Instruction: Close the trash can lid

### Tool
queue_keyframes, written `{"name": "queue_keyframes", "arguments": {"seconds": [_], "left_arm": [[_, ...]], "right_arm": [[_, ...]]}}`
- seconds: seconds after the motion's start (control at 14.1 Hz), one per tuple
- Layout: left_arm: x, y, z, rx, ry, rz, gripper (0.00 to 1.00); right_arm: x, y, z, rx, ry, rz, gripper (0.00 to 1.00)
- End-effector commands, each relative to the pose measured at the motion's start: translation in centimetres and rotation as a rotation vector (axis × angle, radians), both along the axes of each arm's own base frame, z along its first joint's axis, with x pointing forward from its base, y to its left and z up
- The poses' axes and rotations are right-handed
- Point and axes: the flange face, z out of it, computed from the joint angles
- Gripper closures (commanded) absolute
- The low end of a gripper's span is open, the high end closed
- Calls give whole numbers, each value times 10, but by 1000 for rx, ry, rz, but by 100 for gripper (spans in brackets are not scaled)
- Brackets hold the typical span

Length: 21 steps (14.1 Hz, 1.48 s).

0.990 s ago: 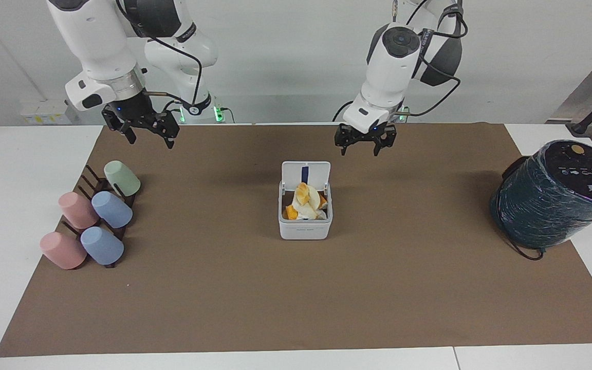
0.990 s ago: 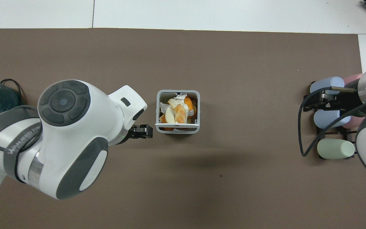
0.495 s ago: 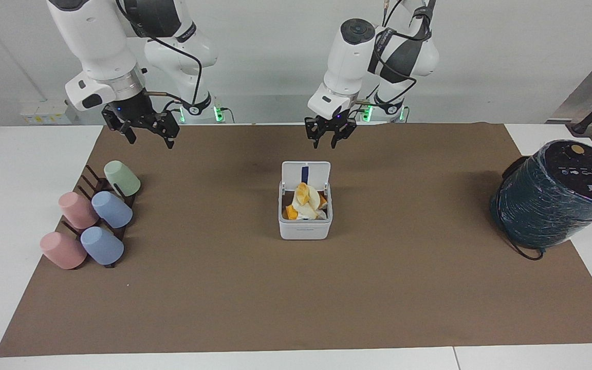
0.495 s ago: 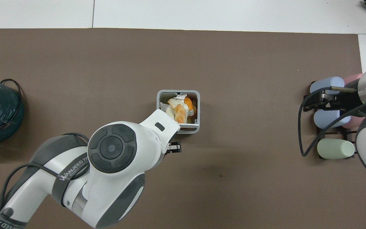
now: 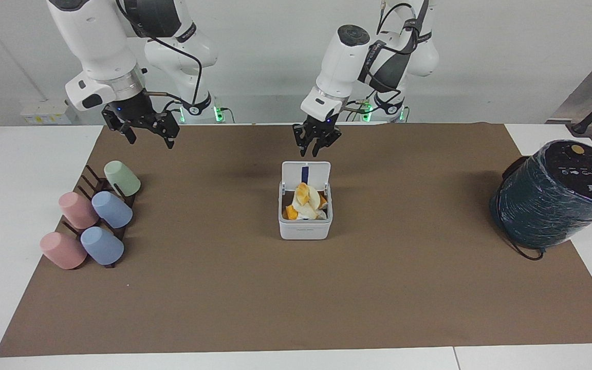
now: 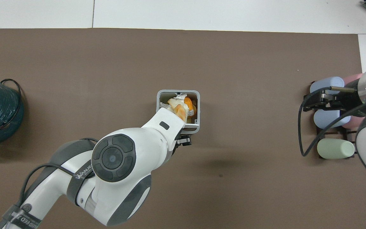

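Facing view: the bin [image 5: 305, 221] sits mid-mat, stuffed with scraps, its lid [image 5: 306, 176] standing upright on the robots' side. The left gripper [image 5: 314, 147] hangs just above the lid, apart from it, fingers slightly apart. The right gripper [image 5: 142, 132], fingers spread, waits over the mat near the cups [image 5: 90, 221].

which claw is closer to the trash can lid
Left. The left claw hangs just above the upright lid of the trash can; the right claw waits over the cup rack.
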Motion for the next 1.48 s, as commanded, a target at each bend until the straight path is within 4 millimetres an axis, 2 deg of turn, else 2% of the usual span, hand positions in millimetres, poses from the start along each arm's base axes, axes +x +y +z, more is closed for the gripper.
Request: {"name": "queue_keyframes", "arguments": {"seconds": [0.0, 0.21, 0.42, 0.57, 0.85, 0.92, 1.13, 1.41], "left_arm": [[15, -3, -11, -66, -33, 56, 73], [34, -7, -16, -127, -86, 103, 86], [57, -1, -6, -148, -111, 138, 96], [71, 2, -9, -151, -123, 154, 98], [86, -3, -17, -194, -149, 191, 100], [93, -1, -22, -189, -149, 198, 100], [108, -12, -42, -179, -150, 201, 100], [114, -14, -59, -173, -161, 204, 100]], "right_arm": [[-2, -3, 0, 10, 4, 19, 0], [-2, -3, -1, 11, 5, 19, 0], [-2, -3, 0, 10, 4, 19, 0], [-2, -3, 0, 12, 4, 19, 0], [-2, -4, 0, 12, 4, 17, 0], [-2, -3, 0, 12, 4, 19, 0], [-2, -3, 0, 12, 4, 19, 0], [-2, -3, 0, 10, 4, 20, 0]]}}
